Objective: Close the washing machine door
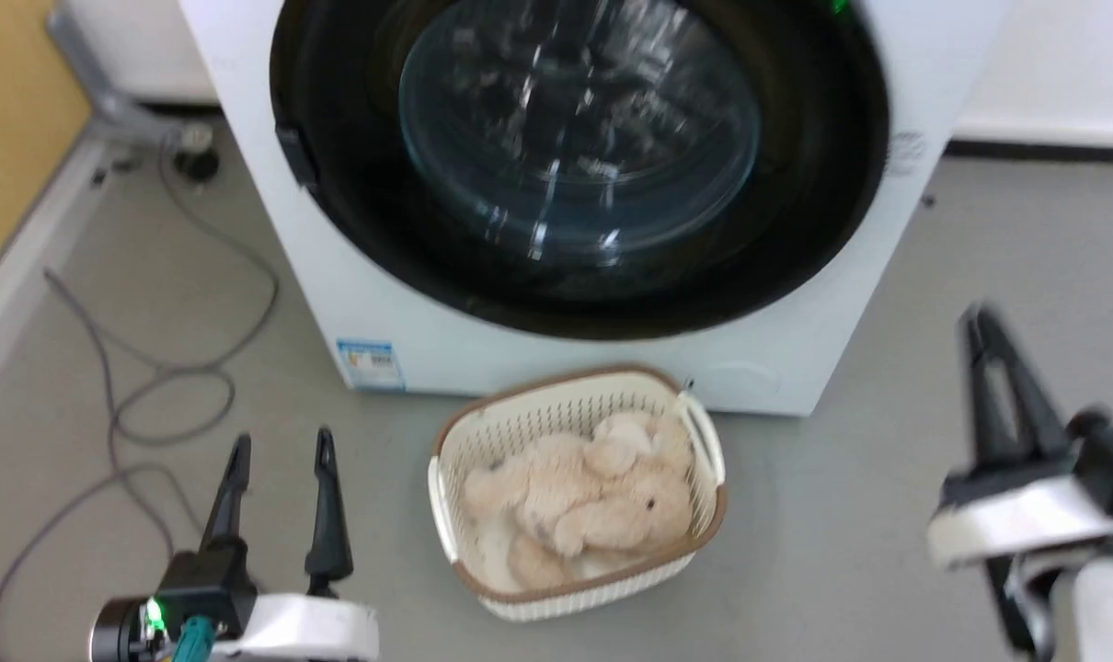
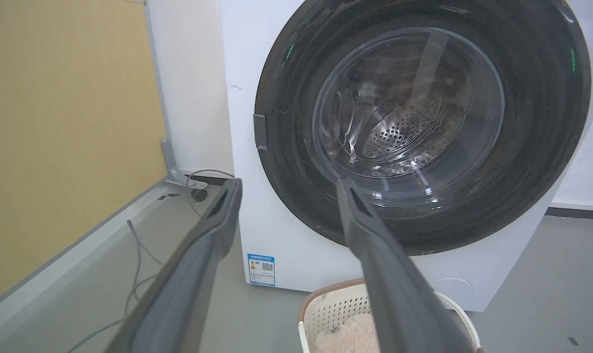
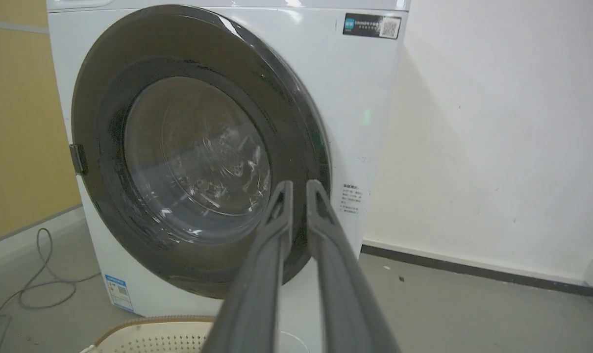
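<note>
The white washing machine (image 1: pixel 409 313) fills the top of the head view. Its black-rimmed washing machine door (image 1: pixel 579 138) with the bulging glass window lies flat against the front, with its hinge block on the left. Through the glass of the door (image 2: pixel 409 108) I see the perforated drum. My left gripper (image 1: pixel 281 450) is open above the floor at the lower left, well short of the machine. My right gripper (image 1: pixel 980 322) is blurred at the lower right. In the right wrist view, the right gripper (image 3: pixel 300 186) has its fingers nearly together, holding nothing, pointing at the door's (image 3: pixel 193 147) lower right rim.
A cream perforated basket (image 1: pixel 704 441) holding a beige plush toy (image 1: pixel 575 496) stands on the grey floor just in front of the machine. Grey cables (image 1: pixel 152 386) loop over the floor at the left, beside a yellow wall panel (image 1: pixel 14 110). A white wall (image 3: pixel 497 122) stands right of the machine.
</note>
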You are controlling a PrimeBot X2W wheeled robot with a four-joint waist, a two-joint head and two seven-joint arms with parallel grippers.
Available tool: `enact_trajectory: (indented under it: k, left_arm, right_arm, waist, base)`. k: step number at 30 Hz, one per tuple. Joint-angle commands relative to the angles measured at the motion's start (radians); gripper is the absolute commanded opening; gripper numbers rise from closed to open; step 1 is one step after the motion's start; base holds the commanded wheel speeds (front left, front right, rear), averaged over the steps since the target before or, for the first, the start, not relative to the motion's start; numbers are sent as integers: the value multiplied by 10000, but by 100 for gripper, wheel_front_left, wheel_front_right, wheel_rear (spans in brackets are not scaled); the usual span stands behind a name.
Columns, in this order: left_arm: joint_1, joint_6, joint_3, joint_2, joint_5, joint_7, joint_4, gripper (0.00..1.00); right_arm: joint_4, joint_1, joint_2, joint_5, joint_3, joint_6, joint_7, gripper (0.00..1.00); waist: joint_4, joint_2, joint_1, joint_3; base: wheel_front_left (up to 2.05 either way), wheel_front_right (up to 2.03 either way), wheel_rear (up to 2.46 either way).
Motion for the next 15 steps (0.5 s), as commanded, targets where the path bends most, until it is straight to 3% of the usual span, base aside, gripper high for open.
enact_trajectory:
  k: [1,15]
  left_arm:
    - [205,57,46,9,31,-42,29,100]
    - [883,46,-11,9,-27,-42,101,100]
  right_arm:
    - [95,285,100,247,60,-9,-46,100]
    - [-238,2223,407,1210,535,-9,-46,100]
  waist:
    - [-262,-1,1,-398]
    - [-473,-1,1,-883]
  base:
    - [0,0,0]
    - [0,0,0]
